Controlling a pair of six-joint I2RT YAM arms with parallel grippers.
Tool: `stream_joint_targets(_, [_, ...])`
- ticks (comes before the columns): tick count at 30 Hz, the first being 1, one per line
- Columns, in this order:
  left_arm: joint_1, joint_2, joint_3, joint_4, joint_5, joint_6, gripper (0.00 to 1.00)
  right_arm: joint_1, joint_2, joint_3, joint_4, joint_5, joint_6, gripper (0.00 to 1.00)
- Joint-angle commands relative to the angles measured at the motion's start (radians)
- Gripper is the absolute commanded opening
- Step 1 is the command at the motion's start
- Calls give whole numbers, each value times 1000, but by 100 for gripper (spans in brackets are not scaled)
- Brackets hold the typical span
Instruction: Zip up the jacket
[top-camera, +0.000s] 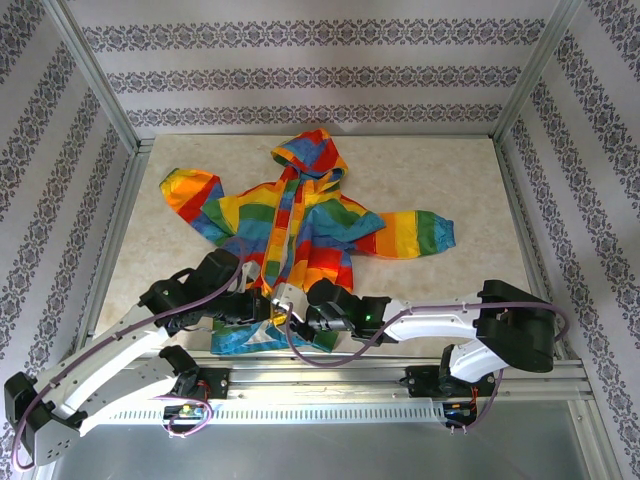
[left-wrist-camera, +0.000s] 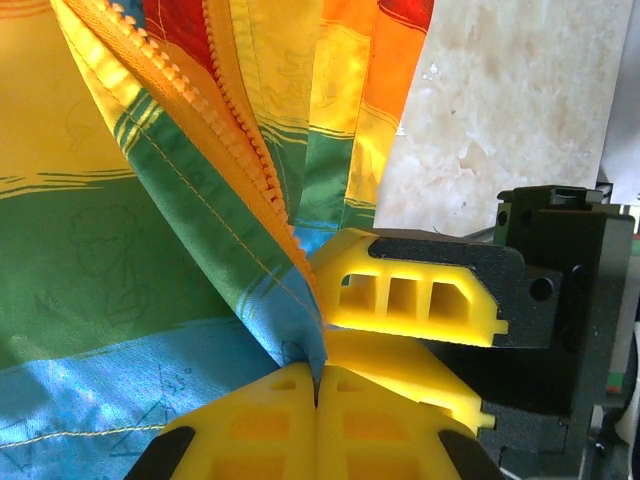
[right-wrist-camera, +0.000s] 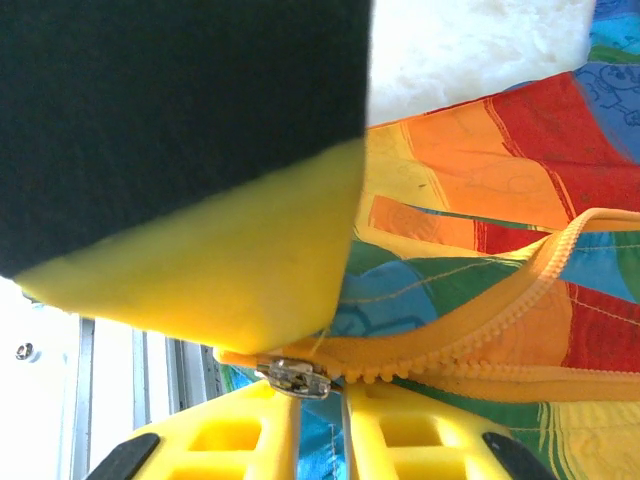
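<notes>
I see the rainbow-striped jacket (top-camera: 300, 215) spread at centre frame in the top view, hood toward the top, hem low beside both grippers. My left gripper (left-wrist-camera: 316, 388) is pinched together on the blue hem edge next to the orange zipper (left-wrist-camera: 215, 120). My right gripper (right-wrist-camera: 322, 402) is nearly together at the metal slider (right-wrist-camera: 293, 377), not yet gripping it.

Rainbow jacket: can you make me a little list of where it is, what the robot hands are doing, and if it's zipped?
Jacket: flat on the table, hood far from the arms
Left gripper: shut on the blue bottom hem beside the zipper
Right gripper: part open at the zipper slider
Zipper: slider low at the hem, teeth above it open
</notes>
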Motion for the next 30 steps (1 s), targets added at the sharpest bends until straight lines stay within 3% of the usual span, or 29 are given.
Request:
stream_joint_targets(1, [-10,-18,8,-38,17,10,0,2,-26,-13,33,33,-6,16])
stream_joint_targets(5, [-10,-17,7,-34,17,10,0,2,-18,-1,35,21,-8,18])
stream_joint_targets(8, [-10,-15,7,-31,16,10,0,6,-12,4,44,13,-9,35])
stream_joint_targets(12, [-10,-15,5,-28,17,8,0,10,-3,11,60,7,-13,43])
stream_joint_targets(19, [-10,-18,2,-35,11,4,0,10,0,7,82,54,2,35])
stream_joint_targets(30, [-10,-18,9,-54,-10,4,0,-12,-95,-111,105,82,62,37])
